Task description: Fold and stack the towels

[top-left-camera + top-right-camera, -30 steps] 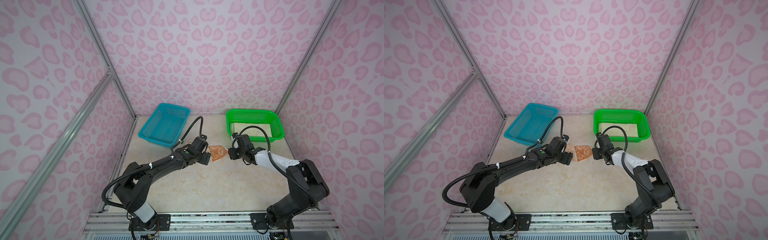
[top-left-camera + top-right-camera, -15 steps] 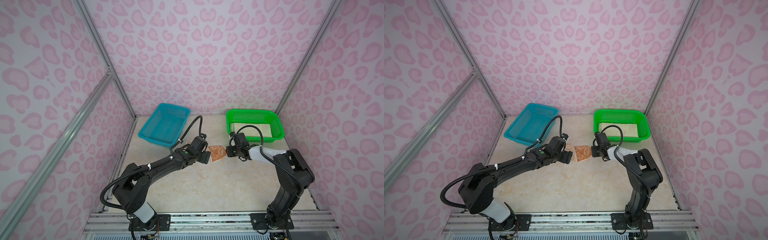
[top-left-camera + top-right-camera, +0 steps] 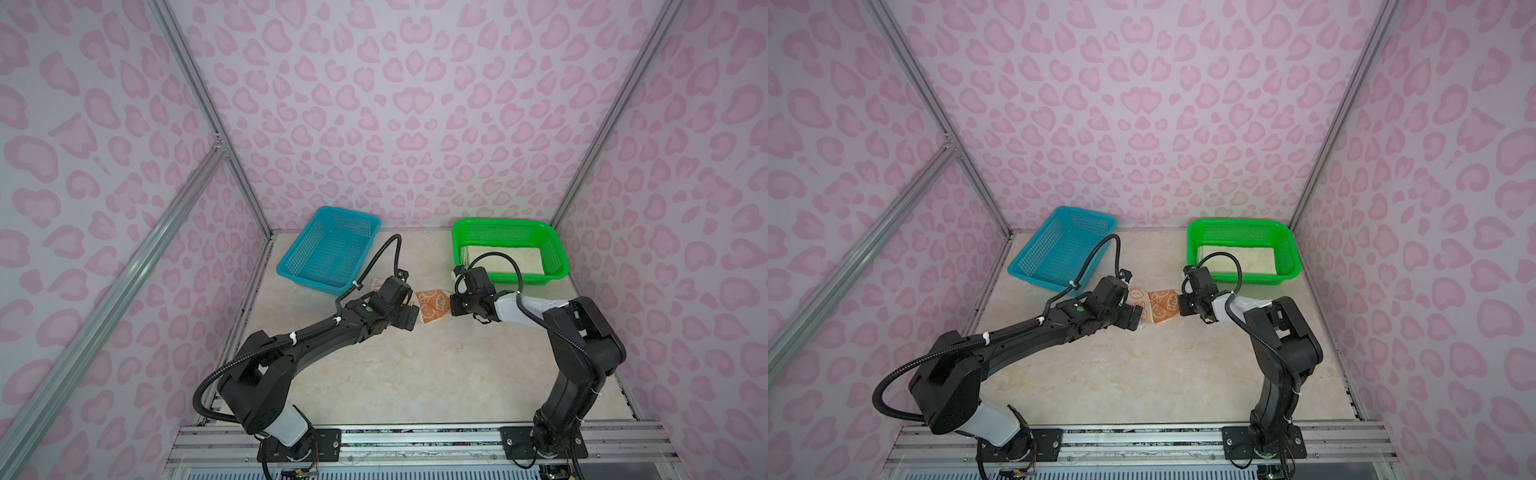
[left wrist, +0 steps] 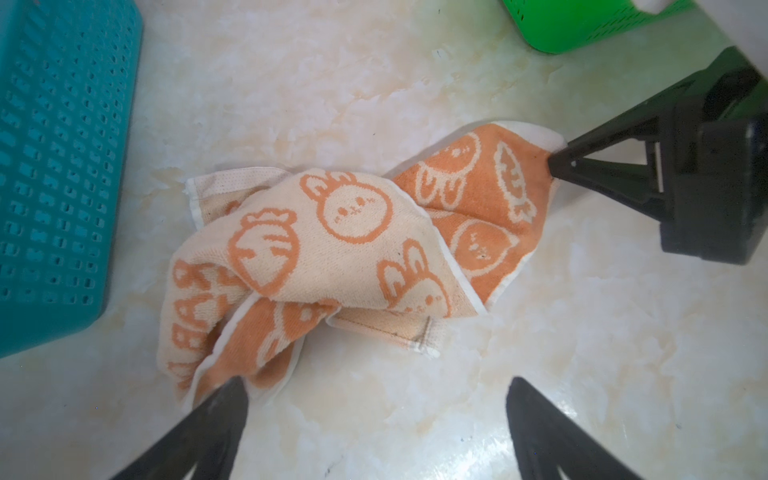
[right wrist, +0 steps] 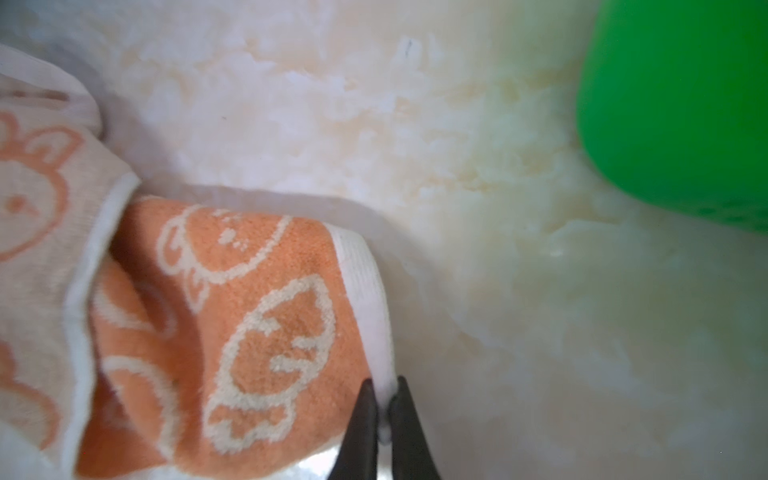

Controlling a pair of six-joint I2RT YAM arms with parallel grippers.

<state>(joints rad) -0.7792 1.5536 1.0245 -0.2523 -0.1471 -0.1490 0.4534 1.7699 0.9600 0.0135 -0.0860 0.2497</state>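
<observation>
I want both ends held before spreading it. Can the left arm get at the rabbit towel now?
Probably yes: the left gripper stands open right at the rabbit towel, nothing between; the right gripper pinches only its opposite corner.

You have the peach rabbit-print terry towel (image 3: 432, 306) lying mid-way across the marble-patterned table (image 3: 415, 374). The teal plastic mesh basket (image 3: 322, 249) sits behind it to the left, the green plastic mesh basket (image 3: 503, 222) behind it to the right.

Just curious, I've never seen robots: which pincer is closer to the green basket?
Right. The right pincer is just in front of the green basket, shut on the peach towel at its corner; the left pincer is open across the towel, farther away.
</observation>
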